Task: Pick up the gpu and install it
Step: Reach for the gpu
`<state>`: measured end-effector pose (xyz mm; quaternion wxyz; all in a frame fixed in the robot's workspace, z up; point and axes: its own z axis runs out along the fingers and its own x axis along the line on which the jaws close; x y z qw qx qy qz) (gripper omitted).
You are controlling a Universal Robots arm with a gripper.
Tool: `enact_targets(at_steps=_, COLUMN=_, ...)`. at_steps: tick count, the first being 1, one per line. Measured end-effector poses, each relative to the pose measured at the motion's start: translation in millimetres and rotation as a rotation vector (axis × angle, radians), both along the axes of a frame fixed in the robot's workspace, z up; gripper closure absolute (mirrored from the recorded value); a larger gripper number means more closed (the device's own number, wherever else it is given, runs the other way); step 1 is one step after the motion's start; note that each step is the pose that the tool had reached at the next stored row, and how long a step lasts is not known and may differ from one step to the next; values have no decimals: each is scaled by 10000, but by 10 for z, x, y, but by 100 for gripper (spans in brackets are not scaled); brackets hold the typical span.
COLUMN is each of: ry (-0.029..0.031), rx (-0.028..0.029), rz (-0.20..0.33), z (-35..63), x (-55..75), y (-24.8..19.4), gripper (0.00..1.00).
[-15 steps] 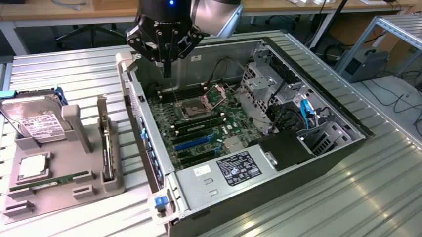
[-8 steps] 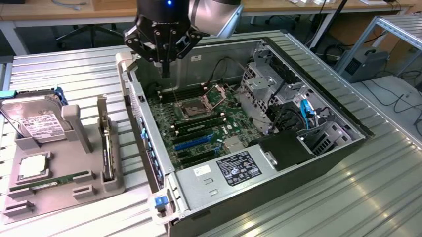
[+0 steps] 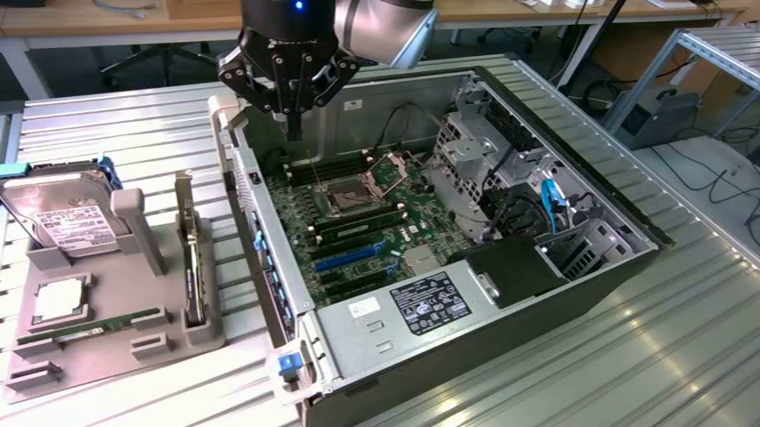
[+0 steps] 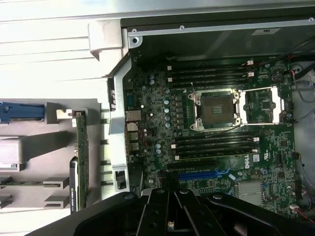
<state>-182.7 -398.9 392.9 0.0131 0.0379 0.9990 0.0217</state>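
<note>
Closest to the wrist lens: black gripper (image 4: 170,194), clenched shut, gripping nothing. Hovering above the motherboard (image 3: 356,222) inside the open computer case (image 3: 252,205), toward its far corner at the exterior view's left. Well apart, graphics card (image 3: 190,267) standing on edge in a slot of the grey holder (image 3: 142,233) beside the case, untouched. Hard drive (image 3: 66,222) leaning in the same holder.

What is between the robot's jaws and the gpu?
The computer case's wall. The gripper hangs above the motherboard on one side; the gpu stands on edge in the gray holder on the other.
</note>
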Motion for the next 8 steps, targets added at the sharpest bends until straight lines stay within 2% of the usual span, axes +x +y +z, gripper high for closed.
enact_targets(at_steps=8, ry=0, rx=0, rz=0, z=0, x=-37, y=0, gripper=89)
